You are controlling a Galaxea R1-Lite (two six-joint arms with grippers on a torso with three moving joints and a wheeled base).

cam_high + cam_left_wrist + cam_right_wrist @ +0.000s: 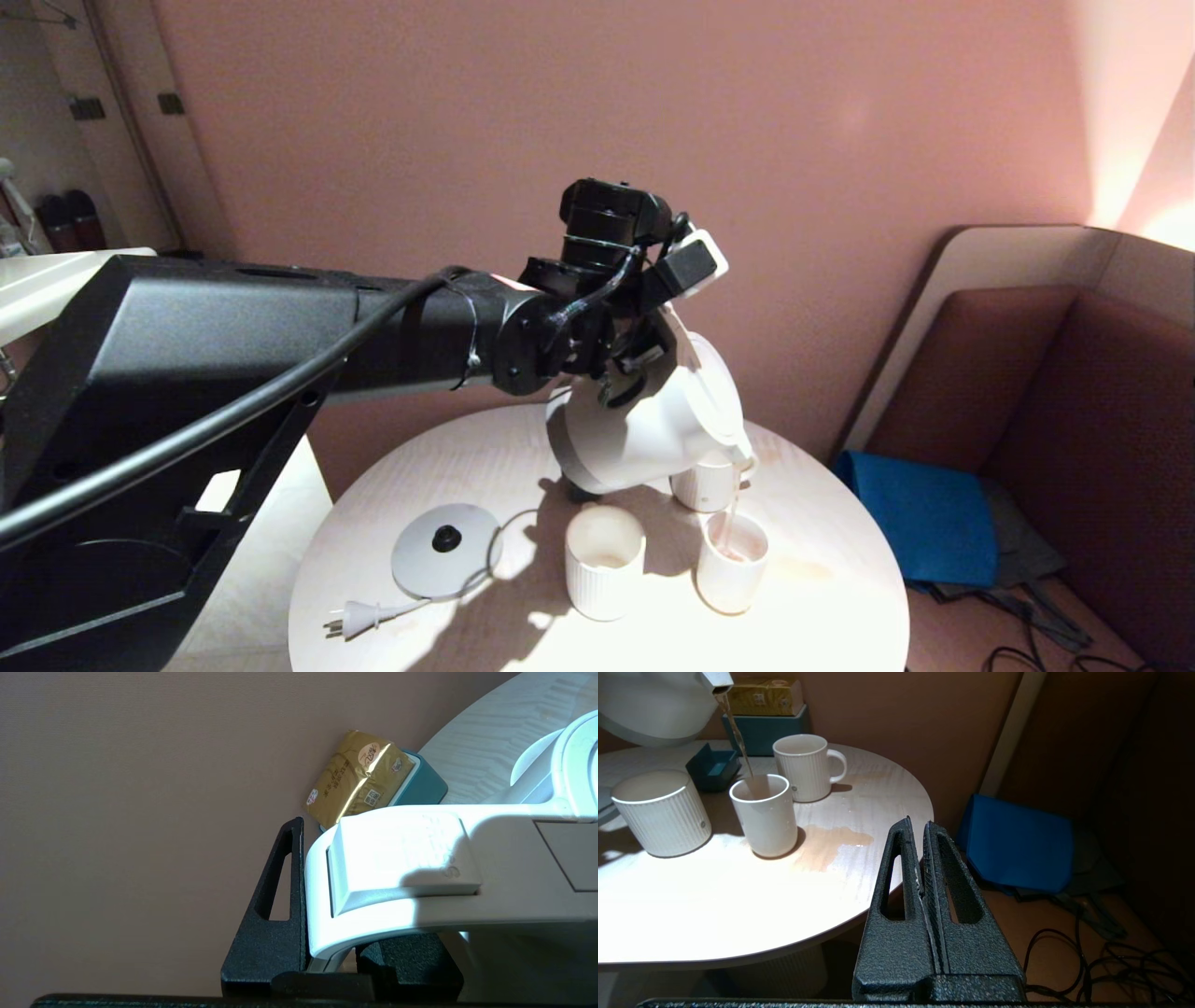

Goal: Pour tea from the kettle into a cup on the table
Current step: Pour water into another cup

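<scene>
Above the round pale wood-grain counter, in the head view, the left gripper holds the large white electric kettle tilted, its spout over the small white handleless cup. A thin reddish stream of tea falls into this cup. The wider ribbed white cup stands just beside it, and the grey round kettle base lies further left.

In the left wrist view, the black fingers are clamped around the white kettle handle.

In the right wrist view, the right gripper hangs beside the counter edge, its fingers pressed together and holding nothing. A white mug with a handle stands behind the cup, and a wet patch lies near the cup.
</scene>
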